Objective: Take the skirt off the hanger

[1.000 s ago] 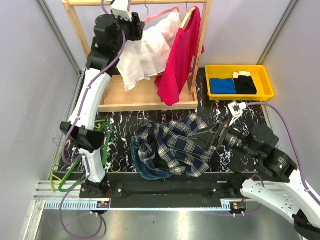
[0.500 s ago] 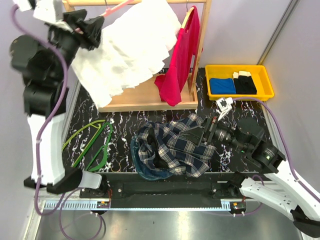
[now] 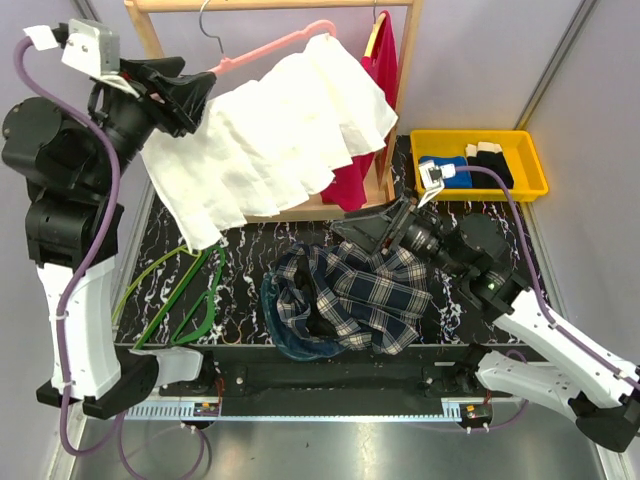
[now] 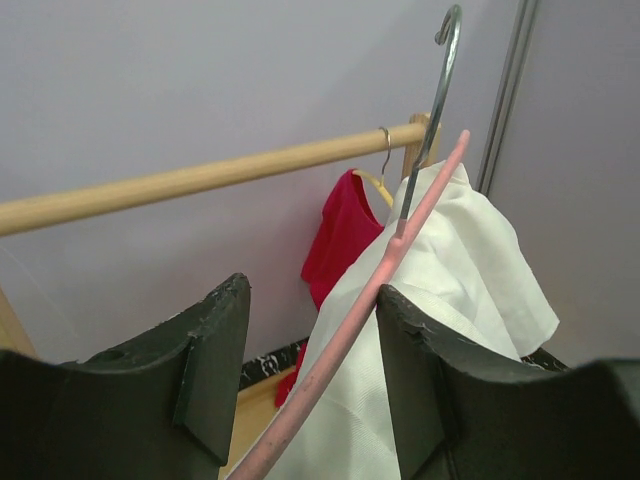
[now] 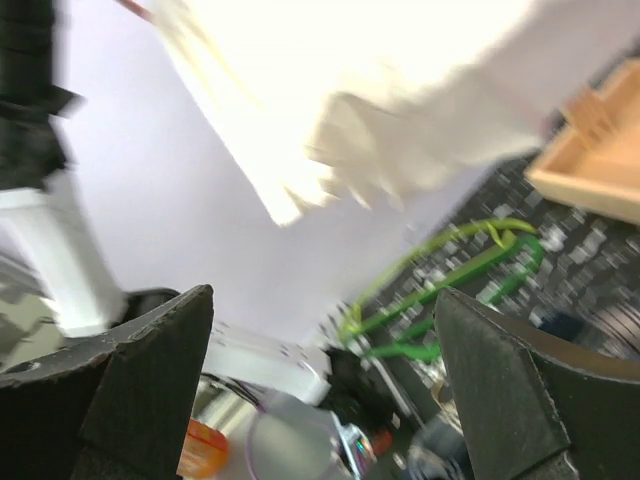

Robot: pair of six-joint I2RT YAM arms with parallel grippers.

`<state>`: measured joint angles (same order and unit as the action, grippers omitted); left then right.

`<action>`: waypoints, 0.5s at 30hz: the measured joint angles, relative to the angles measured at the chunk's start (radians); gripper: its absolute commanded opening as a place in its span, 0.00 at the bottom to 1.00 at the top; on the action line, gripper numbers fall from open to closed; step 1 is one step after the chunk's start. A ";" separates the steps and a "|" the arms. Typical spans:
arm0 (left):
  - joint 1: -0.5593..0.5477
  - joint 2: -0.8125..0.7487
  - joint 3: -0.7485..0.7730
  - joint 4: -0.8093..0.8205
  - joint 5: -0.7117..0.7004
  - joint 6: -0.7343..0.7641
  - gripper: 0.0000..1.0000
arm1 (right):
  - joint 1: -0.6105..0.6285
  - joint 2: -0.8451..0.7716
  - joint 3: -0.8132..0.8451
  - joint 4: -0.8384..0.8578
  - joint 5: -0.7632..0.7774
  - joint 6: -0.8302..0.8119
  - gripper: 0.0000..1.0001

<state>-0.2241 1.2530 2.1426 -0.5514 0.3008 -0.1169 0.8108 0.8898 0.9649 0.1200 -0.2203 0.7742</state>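
My left gripper (image 3: 195,95) holds the pale pink hanger (image 3: 275,45) up in the air at the left of the rack, with its metal hook off the rail. In the left wrist view the hanger's bar (image 4: 390,250) runs between my fingers, against the right one (image 4: 420,380); the grip point is below the frame's edge. The white pleated skirt (image 3: 270,140) hangs from the hanger and spreads down to the right (image 4: 450,270). My right gripper (image 3: 352,232) is open and empty, raised above the table and pointing left below the skirt's hem (image 5: 400,100).
A wooden rack (image 3: 300,205) stands at the back, with a red shirt (image 3: 385,60) on its rail (image 4: 200,180). A dark plaid garment (image 3: 350,295) lies mid-table. Green plastic hangers (image 3: 190,290) lie at the left. A yellow bin (image 3: 535,160) of folded clothes stands at the right.
My left arm lifted the hanger with the skirt off the rail and swung it up and left. My right gripper rose a little higher above the plaid garment and moved left toward the skirt.
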 measured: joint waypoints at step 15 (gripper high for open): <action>-0.023 0.027 0.021 -0.058 0.046 -0.127 0.00 | 0.000 0.214 -0.005 0.397 -0.008 0.098 1.00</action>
<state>-0.2470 1.2800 2.1632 -0.6098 0.3466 -0.2440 0.8108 1.1042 0.9600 0.5175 -0.2283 0.8719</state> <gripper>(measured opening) 0.540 0.993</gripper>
